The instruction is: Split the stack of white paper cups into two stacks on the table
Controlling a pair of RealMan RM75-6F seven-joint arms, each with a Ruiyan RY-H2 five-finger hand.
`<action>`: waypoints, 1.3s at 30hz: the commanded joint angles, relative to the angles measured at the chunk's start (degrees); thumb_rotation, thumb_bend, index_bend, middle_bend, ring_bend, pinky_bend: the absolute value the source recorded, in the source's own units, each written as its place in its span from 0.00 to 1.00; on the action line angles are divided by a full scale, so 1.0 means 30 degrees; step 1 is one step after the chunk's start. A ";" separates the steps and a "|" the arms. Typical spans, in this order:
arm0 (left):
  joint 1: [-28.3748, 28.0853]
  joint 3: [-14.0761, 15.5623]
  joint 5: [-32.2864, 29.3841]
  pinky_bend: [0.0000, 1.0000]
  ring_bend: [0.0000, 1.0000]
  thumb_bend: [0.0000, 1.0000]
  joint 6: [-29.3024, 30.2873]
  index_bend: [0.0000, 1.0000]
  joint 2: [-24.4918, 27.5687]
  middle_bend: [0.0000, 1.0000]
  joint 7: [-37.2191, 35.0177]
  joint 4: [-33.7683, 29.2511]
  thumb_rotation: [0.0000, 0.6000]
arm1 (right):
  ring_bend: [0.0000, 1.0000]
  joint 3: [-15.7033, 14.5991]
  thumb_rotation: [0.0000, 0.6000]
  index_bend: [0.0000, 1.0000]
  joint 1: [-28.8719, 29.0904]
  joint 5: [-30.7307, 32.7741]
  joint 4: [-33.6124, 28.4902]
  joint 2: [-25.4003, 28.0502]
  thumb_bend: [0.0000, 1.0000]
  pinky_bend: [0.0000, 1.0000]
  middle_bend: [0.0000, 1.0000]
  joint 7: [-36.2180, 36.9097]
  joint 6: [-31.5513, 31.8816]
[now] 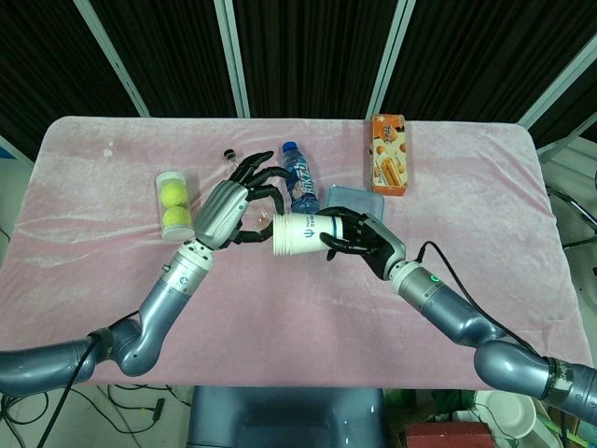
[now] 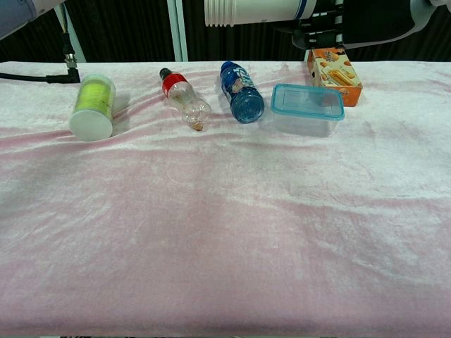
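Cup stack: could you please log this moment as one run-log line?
phase: pre-split | right hand: holds cup stack sideways, aloft | left hand: open beside rims | split: not done

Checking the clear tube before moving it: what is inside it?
In the head view the clear tube holds two yellow-green tennis balls. In the chest view its white cap faces the camera, but their colour still shows through the side.

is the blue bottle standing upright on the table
No, the blue bottle lies on its side on the pink cloth, between the clear bottle and the plastic box.
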 commanded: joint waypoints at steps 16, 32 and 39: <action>-0.0048 0.0062 -0.0003 0.05 0.00 0.49 0.0043 0.67 -0.0014 0.26 0.0274 -0.0194 1.00 | 0.62 0.0189 1.00 0.68 -0.0208 0.0189 -0.0004 -0.0182 0.47 0.56 0.55 -0.0709 -0.0087; -0.0080 0.0118 0.0449 0.13 0.00 0.57 0.0368 0.73 -0.0342 0.32 -0.0208 0.0335 1.00 | 0.63 0.0797 1.00 0.70 -0.0714 0.0418 -0.0179 -0.0009 0.47 0.56 0.55 -0.0788 -0.0390; -0.0096 0.0280 0.0608 0.13 0.00 0.59 0.0121 0.75 -0.0162 0.33 -0.0415 0.0459 1.00 | 0.63 0.0969 1.00 0.70 -0.0932 0.0469 -0.0160 0.0059 0.50 0.56 0.55 -0.0831 -0.0520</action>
